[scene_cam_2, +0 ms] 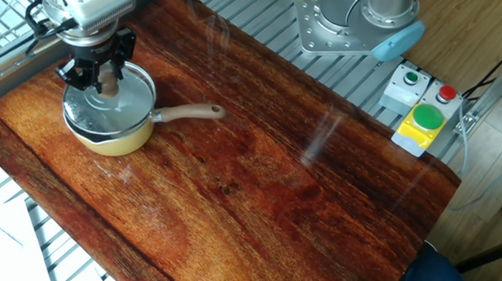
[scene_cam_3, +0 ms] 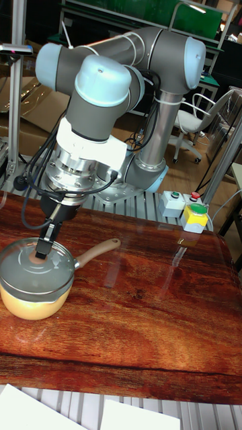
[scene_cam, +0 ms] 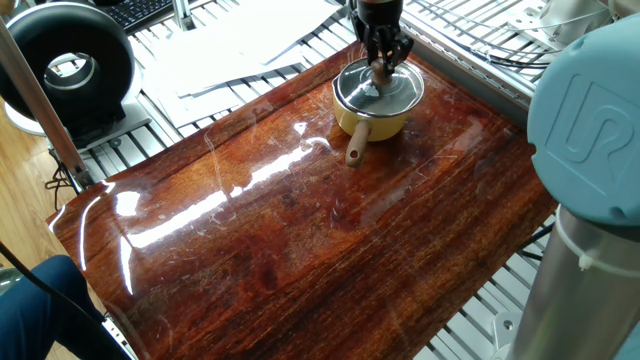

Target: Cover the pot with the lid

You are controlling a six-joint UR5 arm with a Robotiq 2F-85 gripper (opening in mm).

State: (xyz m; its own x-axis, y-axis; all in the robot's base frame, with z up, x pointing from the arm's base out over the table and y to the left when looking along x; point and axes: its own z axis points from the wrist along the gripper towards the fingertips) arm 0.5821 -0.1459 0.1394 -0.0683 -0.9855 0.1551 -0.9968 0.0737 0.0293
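The yellow pot [scene_cam: 366, 124] stands at the far end of the wooden table, its wooden handle [scene_cam: 356, 147] pointing toward the table's middle. The glass lid [scene_cam: 378, 90] is slightly tilted over the pot's rim and leaves a gap at one side. My gripper [scene_cam: 383, 66] comes straight down onto the lid's centre, shut on the brown knob. The other fixed view shows the same: pot [scene_cam_2: 115, 139], lid [scene_cam_2: 110, 108], gripper [scene_cam_2: 104, 81] on the knob. In the tall fixed view the lid [scene_cam_3: 33, 271] is just over the pot [scene_cam_3: 30, 304] with the gripper [scene_cam_3: 39, 254] at its knob.
A button box [scene_cam_2: 421, 114] sits at one table corner beside the arm's base [scene_cam_2: 347, 28]. The arm's blue joint [scene_cam: 590, 140] fills the near right. A black round device [scene_cam: 68, 62] and white papers [scene_cam: 240, 45] lie off the table, with metal rails [scene_cam_2: 11, 17] beside the pot.
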